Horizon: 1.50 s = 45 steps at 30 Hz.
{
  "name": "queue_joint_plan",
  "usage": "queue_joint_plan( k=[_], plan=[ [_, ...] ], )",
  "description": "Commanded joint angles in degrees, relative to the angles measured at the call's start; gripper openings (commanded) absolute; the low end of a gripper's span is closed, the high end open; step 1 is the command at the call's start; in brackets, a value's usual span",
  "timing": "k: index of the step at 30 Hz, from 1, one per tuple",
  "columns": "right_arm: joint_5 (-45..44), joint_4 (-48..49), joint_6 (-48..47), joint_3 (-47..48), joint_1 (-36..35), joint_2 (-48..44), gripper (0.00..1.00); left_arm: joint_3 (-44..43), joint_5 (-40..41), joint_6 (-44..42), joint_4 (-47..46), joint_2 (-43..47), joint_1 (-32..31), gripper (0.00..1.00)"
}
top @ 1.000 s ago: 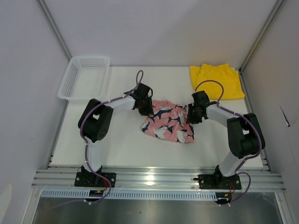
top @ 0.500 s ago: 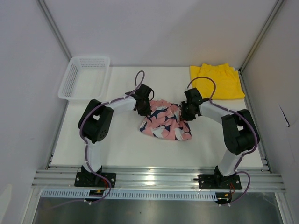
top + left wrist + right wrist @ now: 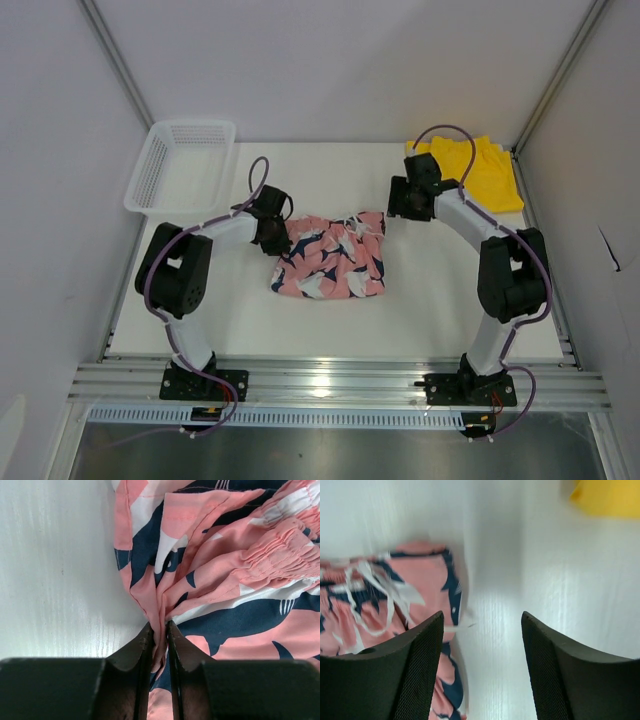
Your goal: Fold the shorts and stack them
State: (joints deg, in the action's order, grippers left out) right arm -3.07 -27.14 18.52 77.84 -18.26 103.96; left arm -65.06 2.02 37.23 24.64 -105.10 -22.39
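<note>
The pink shorts with a navy-and-white print lie spread on the white table, left of centre. My left gripper is shut on a bunched fold at their left edge; in the left wrist view the cloth is pinched between the fingertips. My right gripper is open and empty, above the table just right of the shorts' upper right corner. The yellow shorts lie at the back right, partly behind the right arm, and show in the right wrist view.
A white mesh basket stands at the back left corner. Grey walls close in the table on the left, back and right. A metal rail runs along the near edge, by the arm bases.
The left gripper has pulled the pink shorts to the left, spreading them flatter. The right gripper has let go of them, opened and moved up and back towards the yellow shorts.
</note>
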Motion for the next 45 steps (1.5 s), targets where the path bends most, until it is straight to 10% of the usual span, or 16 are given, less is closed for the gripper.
queue_joint_plan(
  k=[1,25,32,45],
  plan=[
    [-10.01,-2.13,-4.19,6.69,0.85,2.72,0.65,1.95,1.50,-2.51,1.20,0.68,-0.11,0.21],
    [-38.32,-8.02,-13.95,41.86,2.09,37.19,0.55,5.73,-4.39,-3.75,-4.43,1.92,0.86,0.21],
    [-40.00,-7.67,-13.51,36.52,1.39,34.12,0.02,5.64,-4.57,-3.83,-4.52,1.92,0.95,0.21],
    [-31.83,-9.86,-5.61,9.37,-8.19,16.11,0.00,13.81,-6.94,-3.92,-7.59,8.24,8.76,0.20]
  ],
)
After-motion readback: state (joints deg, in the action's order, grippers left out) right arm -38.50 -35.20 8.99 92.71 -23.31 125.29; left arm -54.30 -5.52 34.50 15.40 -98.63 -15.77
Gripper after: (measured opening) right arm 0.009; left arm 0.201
